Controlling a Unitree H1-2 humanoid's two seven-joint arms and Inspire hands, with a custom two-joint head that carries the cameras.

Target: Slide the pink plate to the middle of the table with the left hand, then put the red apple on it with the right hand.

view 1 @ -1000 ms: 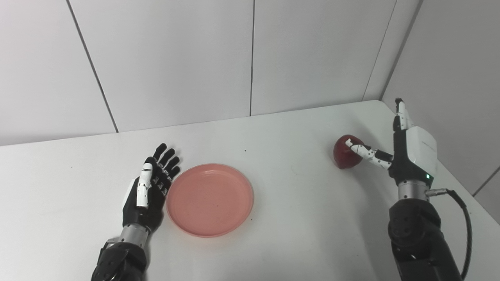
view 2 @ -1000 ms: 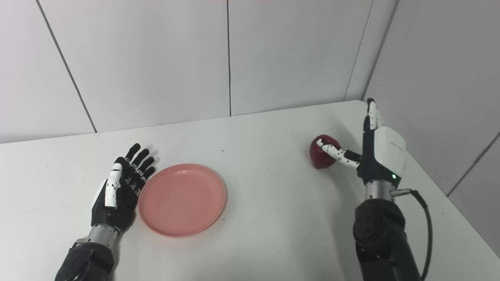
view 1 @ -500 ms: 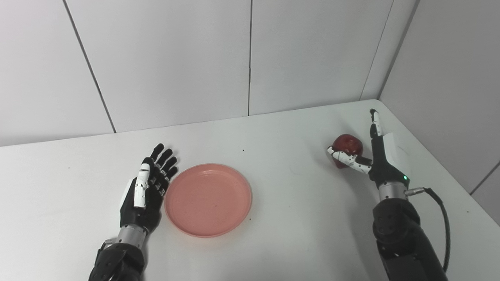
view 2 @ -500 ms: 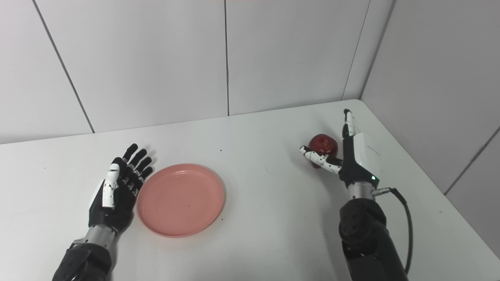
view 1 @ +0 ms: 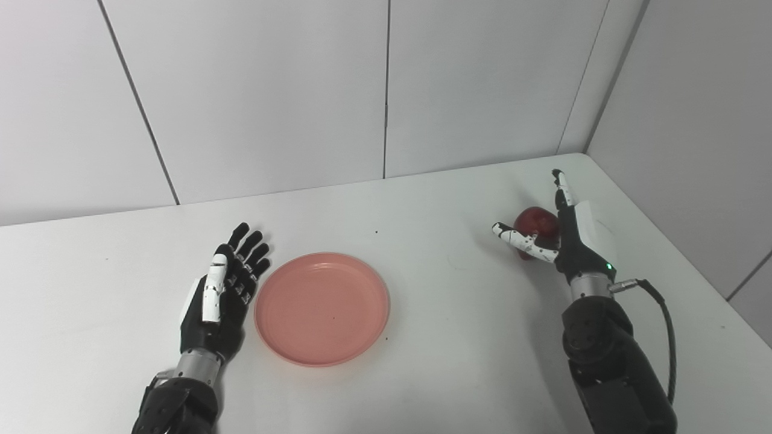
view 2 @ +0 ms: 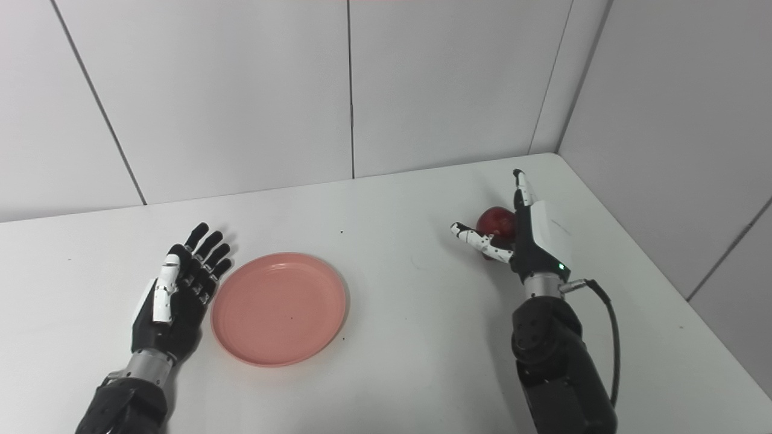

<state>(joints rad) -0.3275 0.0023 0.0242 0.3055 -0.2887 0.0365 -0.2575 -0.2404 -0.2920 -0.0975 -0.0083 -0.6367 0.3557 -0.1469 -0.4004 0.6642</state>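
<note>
Progress of the task, seen from the two head cameras. The pink plate (view 1: 322,308) lies flat on the white bench (view 1: 458,337), a little left of the bench's middle and close to its near edge; whether it counts as already centred cannot be settled from these views, but the sliding step looks largely finished. The left hand (view 1: 220,301) rests on edge just left of the plate, its fingers (view 1: 250,244) spread and holding nothing; it lies very near the plate's rim, and contact cannot be confirmed. The red apple (view 1: 534,223) sits on the bench well to the right of the plate, towards the far right corner. The right hand (view 1: 567,238) stands on edge just right of the apple, with its thumb reaching in front of the fruit and its fingers extended upward, apart and not closed on the apple. The apple appears not yet grasped. Remaining, by this reading: closing on the apple, carrying it leftward, and setting it on the plate. No brand, label or legible writing is visible; a small green light glows at the right wrist.
</note>
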